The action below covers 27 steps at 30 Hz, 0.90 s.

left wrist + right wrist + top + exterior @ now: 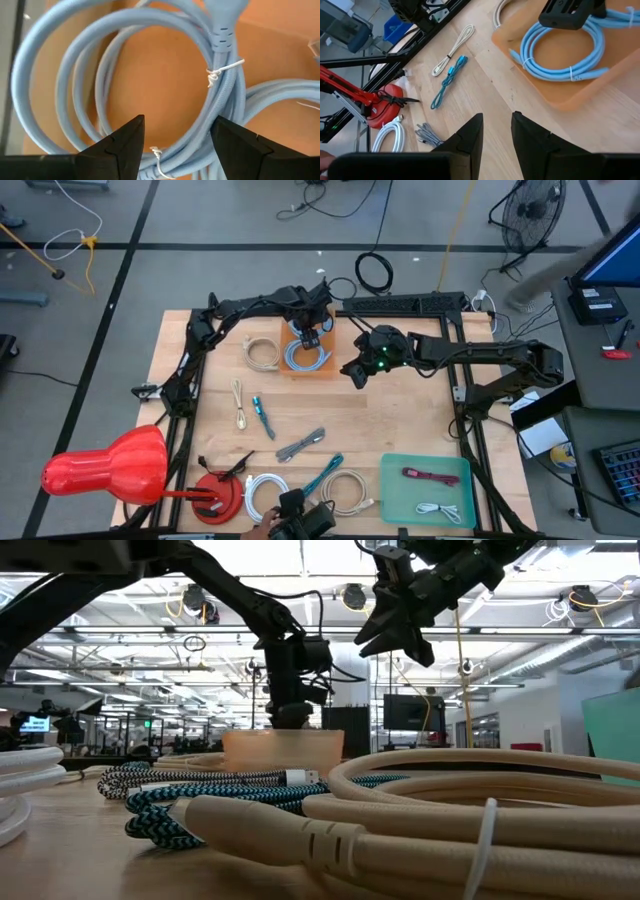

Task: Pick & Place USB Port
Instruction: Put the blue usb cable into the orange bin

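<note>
Left gripper (175,145) low over orange tray (322,370), fingers spread (nothing held) above coiled light-blue cable (220,95). Right gripper (496,132) beside the tray above worktop (400,420), fingers narrowly parted, empty. Only the low view shows its height.

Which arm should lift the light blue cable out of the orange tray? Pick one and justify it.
Left. The left gripper hangs open directly over the light blue cable in the orange tray. The right gripper hovers empty beside the tray.
</note>
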Each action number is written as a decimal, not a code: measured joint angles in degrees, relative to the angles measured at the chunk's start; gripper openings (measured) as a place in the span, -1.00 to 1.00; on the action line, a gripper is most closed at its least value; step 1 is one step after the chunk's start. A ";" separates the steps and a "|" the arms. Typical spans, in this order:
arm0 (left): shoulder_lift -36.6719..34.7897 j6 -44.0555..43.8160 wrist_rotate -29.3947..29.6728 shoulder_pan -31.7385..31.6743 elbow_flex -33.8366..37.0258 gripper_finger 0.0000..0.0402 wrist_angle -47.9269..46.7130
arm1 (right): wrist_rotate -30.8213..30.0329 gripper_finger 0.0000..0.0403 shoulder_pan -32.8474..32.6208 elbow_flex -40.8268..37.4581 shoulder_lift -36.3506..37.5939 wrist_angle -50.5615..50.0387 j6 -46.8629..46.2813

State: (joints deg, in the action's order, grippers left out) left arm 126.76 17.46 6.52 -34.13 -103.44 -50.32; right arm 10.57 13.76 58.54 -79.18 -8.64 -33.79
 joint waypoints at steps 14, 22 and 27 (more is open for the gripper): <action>-0.02 -2.41 -2.67 -1.13 0.00 0.12 -5.20 | -0.04 -0.55 0.00 0.00 0.00 0.65 0.16; -0.02 -4.13 -3.38 -1.12 0.00 0.12 -7.54 | -0.22 -0.55 0.00 0.00 0.00 0.72 0.16; -0.02 -4.27 -3.40 -1.11 -0.14 0.12 -8.27 | -0.24 -0.55 0.00 0.01 0.00 0.72 0.16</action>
State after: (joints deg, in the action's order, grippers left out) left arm 126.74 13.19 3.12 -35.24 -103.58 -58.60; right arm 10.33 13.76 58.55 -79.18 -7.92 -33.63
